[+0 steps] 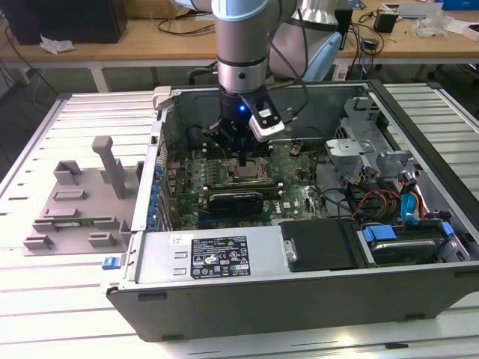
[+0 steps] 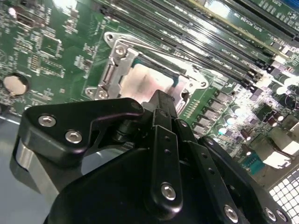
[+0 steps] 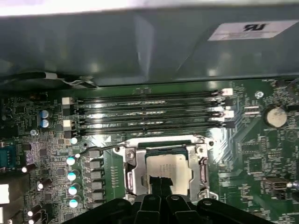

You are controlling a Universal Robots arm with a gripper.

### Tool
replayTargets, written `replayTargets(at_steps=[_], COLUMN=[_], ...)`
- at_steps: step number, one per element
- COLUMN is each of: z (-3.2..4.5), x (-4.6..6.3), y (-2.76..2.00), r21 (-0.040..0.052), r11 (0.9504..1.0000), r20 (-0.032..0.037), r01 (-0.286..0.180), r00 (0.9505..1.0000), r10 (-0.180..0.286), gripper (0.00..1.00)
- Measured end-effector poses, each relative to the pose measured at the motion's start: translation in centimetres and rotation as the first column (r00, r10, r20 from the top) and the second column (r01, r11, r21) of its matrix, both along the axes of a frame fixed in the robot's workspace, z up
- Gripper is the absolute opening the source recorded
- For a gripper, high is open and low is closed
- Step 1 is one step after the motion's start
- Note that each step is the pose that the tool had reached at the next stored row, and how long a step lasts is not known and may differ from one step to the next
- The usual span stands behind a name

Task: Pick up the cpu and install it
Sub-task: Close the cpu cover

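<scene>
The cpu, a small square chip with a pale silver top, lies flat inside the metal-framed socket on the green motherboard. In the second wrist view the cpu sits in the socket frame, just past my fingertips. My gripper hangs straight down into the open computer case, directly over the cpu. Its black fingers are shut together, with the gripper tip at or just above the chip's near edge. In the second wrist view nothing is clamped in the gripper.
The computer case lies on its side on a slatted table. Memory slots run beside the socket, and a coin battery sits further off. A grey fixture plate lies at the exterior view's left. Drive cages and cables fill the case's right.
</scene>
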State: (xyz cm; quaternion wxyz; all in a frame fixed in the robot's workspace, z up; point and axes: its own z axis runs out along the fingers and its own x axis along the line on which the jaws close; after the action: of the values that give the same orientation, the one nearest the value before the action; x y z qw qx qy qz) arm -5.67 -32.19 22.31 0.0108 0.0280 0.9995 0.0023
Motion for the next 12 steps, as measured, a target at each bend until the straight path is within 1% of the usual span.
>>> replayTargets(at_steps=[2, 5, 9, 12], z=[-0.33, -0.92, -1.56, -1.68], x=[-0.5, -0.8, -1.0, -1.3], y=[-0.05, -0.06, -0.07, -0.06], r21=[0.0061, 0.0108, 0.0129, 0.0130], r11=[1.0000, 0.9999, 0.9999, 0.9999], r20=[0.0009, 0.0009, 0.0007, 0.0009], r01=[0.000, -0.001, -0.003, -0.003], r00=[1.0000, 1.0000, 1.0000, 1.0000], r10=[0.000, 0.001, 0.003, 0.003], gripper=[0.11, 0.11, 0.11, 0.11])
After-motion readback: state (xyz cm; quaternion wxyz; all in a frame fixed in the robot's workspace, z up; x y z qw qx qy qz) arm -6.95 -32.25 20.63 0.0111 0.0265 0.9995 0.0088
